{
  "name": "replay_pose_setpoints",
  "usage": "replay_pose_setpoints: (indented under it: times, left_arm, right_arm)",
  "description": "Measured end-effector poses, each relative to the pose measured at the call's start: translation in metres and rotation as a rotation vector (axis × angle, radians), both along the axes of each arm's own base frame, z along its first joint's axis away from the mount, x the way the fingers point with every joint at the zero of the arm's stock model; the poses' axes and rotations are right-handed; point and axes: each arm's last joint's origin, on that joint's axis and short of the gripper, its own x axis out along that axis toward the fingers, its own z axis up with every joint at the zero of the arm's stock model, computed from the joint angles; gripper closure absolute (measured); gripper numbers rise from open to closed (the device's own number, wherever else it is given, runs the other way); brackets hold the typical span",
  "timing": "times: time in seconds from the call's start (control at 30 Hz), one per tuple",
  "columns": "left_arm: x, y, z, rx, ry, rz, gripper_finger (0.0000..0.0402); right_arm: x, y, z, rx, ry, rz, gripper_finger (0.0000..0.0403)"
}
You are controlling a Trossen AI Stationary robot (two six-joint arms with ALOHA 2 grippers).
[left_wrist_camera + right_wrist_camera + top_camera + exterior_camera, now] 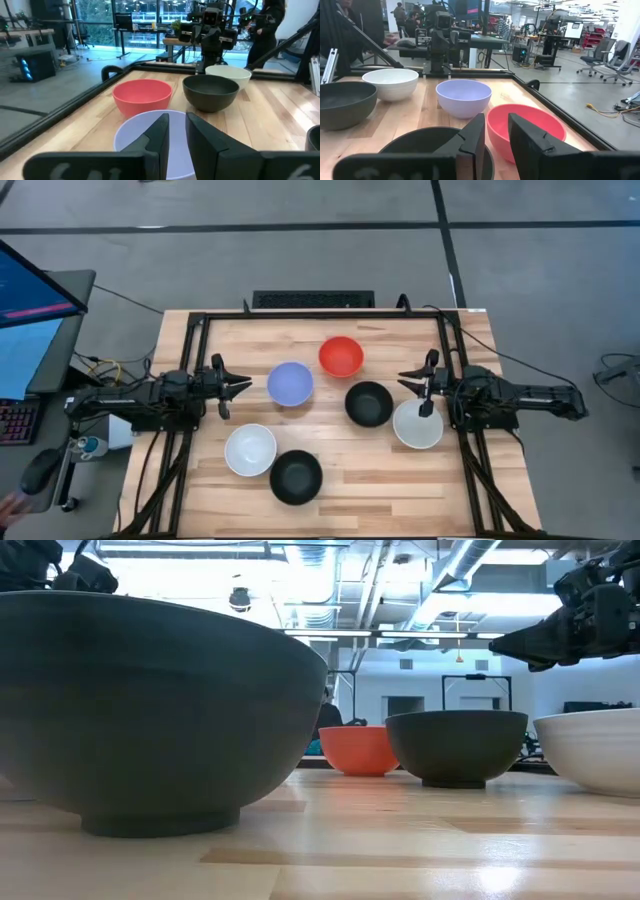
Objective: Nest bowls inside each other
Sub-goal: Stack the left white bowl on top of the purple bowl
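Note:
Six bowls sit upright on their bases on the wooden table. In the high view they are the lavender bowl (290, 384), red bowl (341, 356), a black bowl (369, 403), a white bowl (418, 424), a second white bowl (250, 450) and a second black bowl (296, 476). None is nested in another. My left gripper (246, 385) hovers just left of the lavender bowl (155, 137), open by a narrow gap. My right gripper (405, 378) hangs above the table (515, 640) beside the right white bowl's far rim, also narrowly open, facing the middle black bowl (432, 145).
Black frame rails (195, 380) run along the table's left, right and far sides. A monitor (35, 300) and keyboard stand left of the table. People show in the room behind, in both wrist views. Bare wood lies along the near right of the table (420, 490).

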Motion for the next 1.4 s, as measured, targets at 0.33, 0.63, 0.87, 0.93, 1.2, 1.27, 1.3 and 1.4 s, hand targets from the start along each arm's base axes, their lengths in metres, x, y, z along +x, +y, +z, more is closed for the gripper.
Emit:
replay_pose_setpoints:
  times: [0.33, 0.63, 0.87, 0.93, 1.2, 1.27, 1.3, 1.4]
  left_arm:
    - [-0.001, 0.004, 0.011, -0.022, -0.137, 0.133, 0.0347]
    - [-0.004, 0.003, 0.029, -0.373, -0.43, 0.07, 0.0347]
    - [0.0, 0.002, 0.034, -0.497, -0.45, -0.005, 0.0347]
    - [0.002, 0.0, 0.047, -0.502, -0.393, -0.044, 0.0347]
    - [0.02, -0.004, 0.077, -0.632, 0.533, 0.017, 0.0347]
    - [0.034, -0.007, 0.083, -0.615, 0.662, -0.091, 0.0347]
    - [0.041, -0.008, 0.083, -0.605, 0.708, -0.151, 0.0347]
    - [0.058, -0.012, 0.073, -0.625, 0.842, -0.303, 0.0347]
  right_arm:
    - [0.0, 0.0, 0.0, 0.0, 0.0, 0.0, 0.0294]
    - [0.0, -0.001, 0.005, -0.103, -0.032, -0.015, 0.0294]
    - [-0.001, -0.005, 0.014, 0.437, -0.257, -0.092, 0.0294]
    - [-0.002, -0.005, 0.017, 0.43, -0.285, -0.099, 0.0294]
    - [0.008, -0.005, 0.027, 0.258, -0.034, -0.114, 0.0294]
    - [0.016, -0.005, 0.035, 0.215, 0.056, -0.11, 0.0294]
    - [0.02, -0.005, 0.041, 0.185, 0.083, -0.105, 0.0294]
    - [0.036, -0.006, 0.062, 0.122, 0.127, -0.099, 0.0294]
